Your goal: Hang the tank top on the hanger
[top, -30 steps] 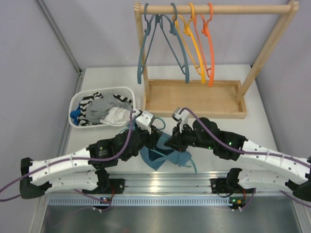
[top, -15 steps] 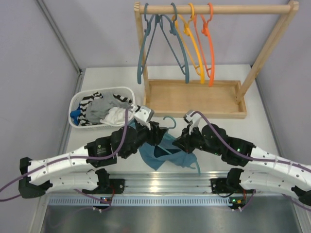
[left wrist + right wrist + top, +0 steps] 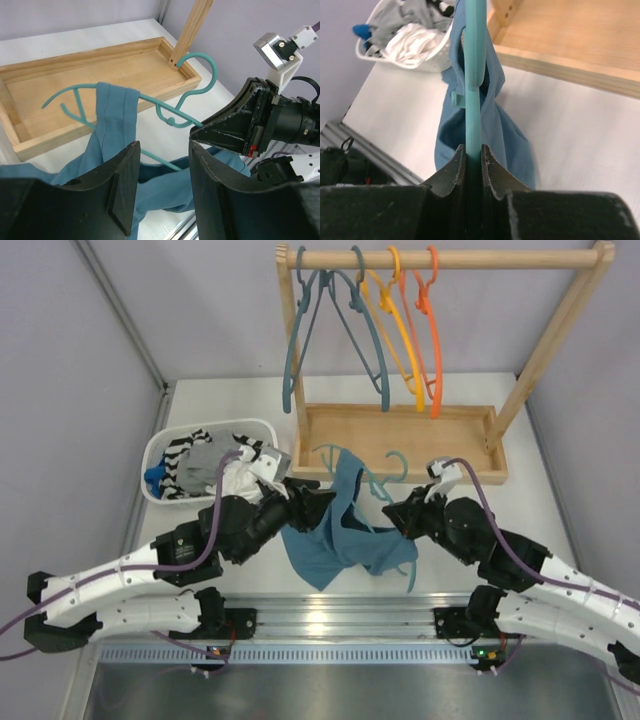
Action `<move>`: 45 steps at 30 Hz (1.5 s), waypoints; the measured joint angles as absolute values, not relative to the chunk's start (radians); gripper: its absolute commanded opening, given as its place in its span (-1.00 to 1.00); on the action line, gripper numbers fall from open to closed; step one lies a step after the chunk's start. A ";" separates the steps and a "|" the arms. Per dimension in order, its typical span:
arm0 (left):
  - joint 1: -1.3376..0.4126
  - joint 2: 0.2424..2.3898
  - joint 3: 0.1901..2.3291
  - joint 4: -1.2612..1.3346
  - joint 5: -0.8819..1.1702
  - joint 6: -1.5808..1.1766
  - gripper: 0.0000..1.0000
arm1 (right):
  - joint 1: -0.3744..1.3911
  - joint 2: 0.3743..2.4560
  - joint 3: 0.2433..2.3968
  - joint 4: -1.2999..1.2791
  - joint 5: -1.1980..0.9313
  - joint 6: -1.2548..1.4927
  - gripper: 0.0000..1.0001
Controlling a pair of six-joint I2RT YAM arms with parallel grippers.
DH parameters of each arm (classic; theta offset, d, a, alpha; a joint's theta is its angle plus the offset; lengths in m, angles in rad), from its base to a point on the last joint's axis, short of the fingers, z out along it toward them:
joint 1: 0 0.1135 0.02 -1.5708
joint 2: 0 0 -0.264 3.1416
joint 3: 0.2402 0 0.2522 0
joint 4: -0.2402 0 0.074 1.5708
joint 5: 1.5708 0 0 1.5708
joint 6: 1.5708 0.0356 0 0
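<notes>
Dusty teal-blue fabric tank top point(image 3: 332, 545): held up between my two arms, over the white worktop point(image 3: 535, 495) and in front of the wooden rack tray point(image 3: 400, 445). Its lower folds sag toward the worktop, and I cannot tell whether they touch it.
Thin light teal-green plastic hanger point(image 3: 474, 75): tilted in the air with its hook toward the rack. One arm is threaded through a shoulder strap point(image 3: 117, 100); the other arm runs through the garment too.
Right claw point(image 3: 473, 150): clenched on one of the hanger's bars, seen edge-on in its own camera.
Left claw point(image 3: 164, 145): released, jaws standing apart. Cloth hangs beyond them, but I see nothing pinched.
Handling: I judge the garment light, limp and shapeless. It will likely slump and slide off smooth plastic unless both straps sit over the shoulders. The hanger is stiff but thin, so it may twist in a single grip.
Where to hold: I'd take a strap or the neckline hem beside it. That doubled edge won't stretch away the way the loose body would.
Stage: dressed, I reckon, with both shoulders on.
Risk: tugging could pull a seated strap off.
</notes>
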State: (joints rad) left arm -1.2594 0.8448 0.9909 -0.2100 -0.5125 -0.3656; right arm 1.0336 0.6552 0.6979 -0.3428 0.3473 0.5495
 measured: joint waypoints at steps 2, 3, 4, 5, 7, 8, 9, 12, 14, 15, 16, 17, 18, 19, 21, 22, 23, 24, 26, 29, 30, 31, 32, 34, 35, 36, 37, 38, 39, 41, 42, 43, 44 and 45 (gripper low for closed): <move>-1.259 0.836 0.995 -0.211 -0.513 -0.368 -0.04 | 0.993 0.653 0.716 -0.373 0.369 0.566 -1.00; -1.259 0.833 0.996 -0.211 -0.513 -0.369 -0.04 | 0.965 0.656 0.730 -0.393 0.374 0.574 -1.00; -1.260 0.830 0.997 -0.211 -0.513 -0.369 -0.04 | 0.941 0.660 0.742 -0.406 0.377 0.579 -1.00; -1.259 0.826 0.997 -0.211 -0.513 -0.370 -0.05 | 0.908 0.664 0.755 -0.421 0.379 0.586 -1.00; -1.260 0.822 0.999 -0.211 -0.513 -0.372 -0.05 | 0.849 0.668 0.774 -0.440 0.376 0.593 -1.00; -1.259 0.820 1.000 -0.211 -0.513 -0.372 -0.05 | 0.813 0.671 0.783 -0.456 0.365 0.595 -1.00; -1.259 0.818 1.001 -0.211 -0.513 -0.373 -0.06 | 0.778 0.675 0.796 -0.471 0.352 0.595 -1.00; -1.259 0.815 1.006 -0.213 -0.511 -0.373 -0.06 | 0.664 0.695 0.847 -0.515 0.313 0.593 -1.00; -1.259 0.815 1.012 -0.218 -0.509 -0.373 -0.06 | 0.586 0.706 0.883 -0.541 0.282 0.583 -1.00; -1.260 0.815 1.016 -0.222 -0.509 -0.373 -0.06 | 0.544 0.710 0.907 -0.554 0.267 0.576 -1.00; -1.260 0.814 1.019 -0.228 -0.509 -0.373 -0.06 | 0.506 0.715 0.926 -0.564 0.258 0.568 -1.00; -1.259 0.813 1.024 -0.236 -0.509 -0.373 -0.06 | 0.462 0.720 0.947 -0.575 0.236 0.559 -1.00; -1.259 0.813 1.030 -0.245 -0.508 -0.373 -0.06 | 0.419 0.724 0.968 -0.582 0.214 0.551 -1.00; -1.260 0.812 1.035 -0.252 -0.507 -0.373 -0.06 | 0.376 0.730 0.987 -0.592 0.194 0.541 -1.00; -1.259 0.804 1.044 -0.268 -0.505 -0.373 -0.06 | 0.289 0.749 1.029 -0.607 0.142 0.524 -1.00; -1.260 0.798 1.048 -0.275 -0.504 -0.372 -0.06 | 0.249 0.760 1.048 -0.614 0.120 0.516 -1.00; -1.259 0.790 1.054 -0.286 -0.504 -0.372 -0.06 | 0.217 0.771 1.065 -0.619 0.098 0.511 -1.00; -1.259 0.785 1.059 -0.294 -0.503 -0.372 -0.06 | 0.183 0.788 1.089 -0.632 0.068 0.501 -1.00; -1.260 0.770 1.068 -0.310 -0.501 -0.372 -0.06 | 0.130 0.826 1.144 -0.654 0.026 0.482 -1.00; -1.260 0.754 1.080 -0.325 -0.496 -0.371 -0.06 | 0.081 0.895 1.246 -0.690 -0.032 0.446 -1.00; -1.259 0.752 1.083 -0.329 -0.494 -0.371 -0.06 | 0.071 0.925 1.293 -0.707 -0.049 0.431 -1.00; -1.260 0.748 1.087 -0.338 -0.492 -0.370 -0.05 | 0.061 0.956 1.347 -0.733 -0.062 0.415 -1.00; -1.259 0.748 1.092 -0.345 -0.490 -0.368 -0.06 | 0.055 0.986 1.397 -0.746 -0.075 0.400 -1.00; -1.259 0.746 1.100 -0.354 -0.486 -0.366 -0.06 | 0.043 1.044 1.498 -0.781 -0.095 0.371 -1.00; -1.260 0.744 1.103 -0.358 -0.485 -0.363 -0.06 | 0.038 1.066 1.542 -0.793 -0.102 0.358 -1.00; -1.259 0.741 1.108 -0.364 -0.485 -0.362 -0.06 | 0.031 1.099 1.602 -0.818 -0.111 0.341 -1.00; -1.259 0.740 1.111 -0.369 -0.485 -0.359 -0.06 | 0.028 1.125 1.652 -0.839 -0.116 0.331 -1.00; -1.260 0.736 1.113 -0.370 -0.485 -0.355 -0.06 | 0.025 1.153 1.702 -0.855 -0.120 0.318 -1.00; -1.259 0.735 1.116 -0.374 -0.485 -0.351 -0.06 | 0.020 1.182 1.758 -0.878 -0.128 0.307 -1.00; -1.259 0.725 1.121 -0.380 -0.486 -0.339 -0.06 | 0.002 1.234 1.850 -0.915 -0.139 0.288 -1.00; -1.259 0.720 1.124 -0.385 -0.486 -0.333 -0.05 | -0.009 1.260 1.897 -0.933 -0.141 0.280 -1.00; -1.259 0.714 1.128 -0.389 -0.487 -0.328 -0.05 | -0.019 1.290 1.952 -0.960 -0.142 0.270 -1.00; -1.260 0.709 1.133 -0.392 -0.487 -0.321 -0.06 | -0.025 1.313 1.991 -0.974 -0.143 0.263 -1.00; -1.259 0.705 1.137 -0.397 -0.487 -0.316 -0.06 | -0.030 1.337 2.033 -0.990 -0.145 0.255 -1.00</move>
